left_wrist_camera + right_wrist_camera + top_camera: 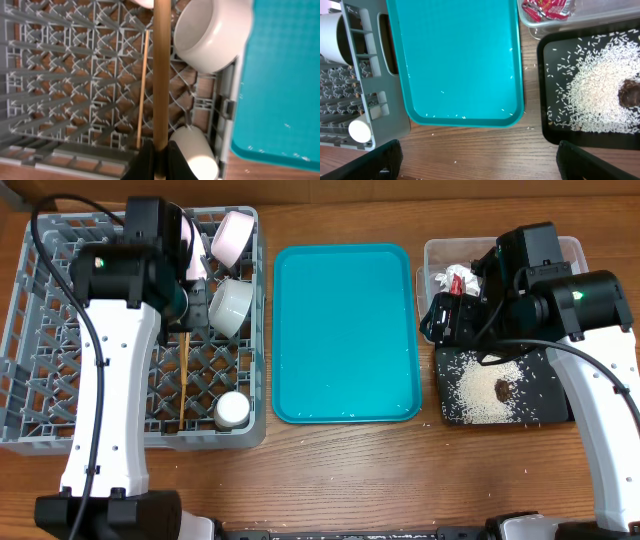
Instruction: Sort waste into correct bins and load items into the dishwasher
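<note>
My left gripper [186, 305] [160, 156] hangs over the grey dish rack [60, 330] [60, 75], shut on a wooden chopstick [160, 70]. A second chopstick [142, 90] [182, 395] lies on the rack floor. A pale bowl [230, 305] [210, 35], a pink bowl [235, 235] and a white cup [232, 410] [197, 152] sit in the rack. My right gripper [450, 320] [480, 165] is open and empty above the table. The black tray [550, 415] [550, 135] holds rice [478, 385] [595, 90] and a brown lump [503, 389] [630, 92]. The red-and-white wrapper [458, 278] [547, 7] lies in the clear tub [572, 248].
A teal serving tray [345, 330] [455, 60] [280, 75] lies between rack and bins, with a few rice grains on it. Stray grains lie on the wooden table in front of it. The rack's right wall [370, 100] and the cup [360, 130] show in the right wrist view.
</note>
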You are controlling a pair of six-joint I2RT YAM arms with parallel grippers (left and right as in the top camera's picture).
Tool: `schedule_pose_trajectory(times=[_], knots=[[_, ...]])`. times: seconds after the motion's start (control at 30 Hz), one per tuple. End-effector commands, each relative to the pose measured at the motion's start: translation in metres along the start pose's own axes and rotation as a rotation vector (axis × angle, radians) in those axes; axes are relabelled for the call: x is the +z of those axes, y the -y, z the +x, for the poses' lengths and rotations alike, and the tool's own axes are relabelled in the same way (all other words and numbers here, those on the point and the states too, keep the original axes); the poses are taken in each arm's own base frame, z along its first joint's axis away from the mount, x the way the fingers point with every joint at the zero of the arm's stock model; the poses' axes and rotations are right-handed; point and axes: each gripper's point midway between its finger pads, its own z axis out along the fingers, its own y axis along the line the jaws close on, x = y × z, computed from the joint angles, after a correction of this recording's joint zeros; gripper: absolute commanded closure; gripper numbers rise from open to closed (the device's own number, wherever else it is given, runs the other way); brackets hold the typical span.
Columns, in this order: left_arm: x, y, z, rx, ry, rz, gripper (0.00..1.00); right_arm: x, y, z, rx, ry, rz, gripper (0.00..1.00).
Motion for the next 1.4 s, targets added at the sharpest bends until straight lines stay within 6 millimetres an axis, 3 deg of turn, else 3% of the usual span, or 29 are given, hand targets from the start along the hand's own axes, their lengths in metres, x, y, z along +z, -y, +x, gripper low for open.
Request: schedule_pose_trajectory(times=[0.0,0.2,0.33,0.37,0.4,0.47,0.53,0.7,0.8,0.83,0.97,1.07,1.1,1.13,1.17,1.37], knots=[[0.028,-0.020,0.013,0.064,-0.028,-0.046,0.96,0.000,0.001,0.000,-0.005,0.001,0.006,0.00],[0.110,-0.036,0.039,0.076,-0.086,0.004,0.96,0.000,0.001,0.000,-0.005,0.002,0.006,0.00],[0.133,-0.030,0.041,0.095,-0.055,0.093,0.96,0.000,0.001,0.000,-0.002,0.002,0.006,0.00],[0.134,-0.029,0.041,0.095,-0.051,0.100,0.93,0.000,0.001,0.000,-0.002,0.001,0.006,0.00],[0.135,-0.030,0.040,0.092,-0.046,0.099,0.83,0.000,0.000,0.000,-0.002,0.001,0.006,0.00],[0.135,-0.029,0.037,0.078,-0.033,0.099,0.51,0.000,0.000,0.000,-0.001,0.002,0.006,0.00],[0.135,-0.028,0.036,0.067,-0.031,0.101,0.38,0.000,0.000,0.000,-0.002,0.001,0.006,0.00],[0.132,-0.024,0.033,0.017,-0.024,0.128,0.36,0.000,0.000,0.000,-0.002,0.002,0.005,0.00],[0.114,-0.013,0.021,-0.012,-0.001,0.202,0.38,-0.001,-0.001,0.000,-0.003,0.002,0.000,0.00],[0.098,-0.009,0.011,-0.026,0.022,0.237,0.39,-0.003,-0.001,-0.001,-0.007,0.007,0.000,0.00],[0.040,-0.003,-0.013,-0.034,0.090,0.311,0.35,-0.031,-0.009,-0.009,-0.031,0.094,-0.008,0.00],[0.011,0.001,-0.016,-0.031,0.099,0.353,0.30,-0.073,-0.014,-0.017,-0.056,0.225,0.003,0.00],[0.007,0.001,-0.014,-0.033,0.093,0.354,0.30,-0.090,-0.015,-0.019,-0.063,0.274,0.012,0.00],[0.006,0.001,-0.010,-0.037,0.076,0.355,0.19,-0.107,-0.014,-0.018,-0.067,0.321,0.027,0.00],[0.006,0.001,-0.008,-0.038,0.068,0.354,0.00,-0.122,-0.012,-0.016,-0.069,0.358,0.042,0.00],[0.009,0.000,-0.005,-0.039,0.052,0.347,0.00,-0.198,0.005,0.028,-0.066,0.509,0.113,0.00]])
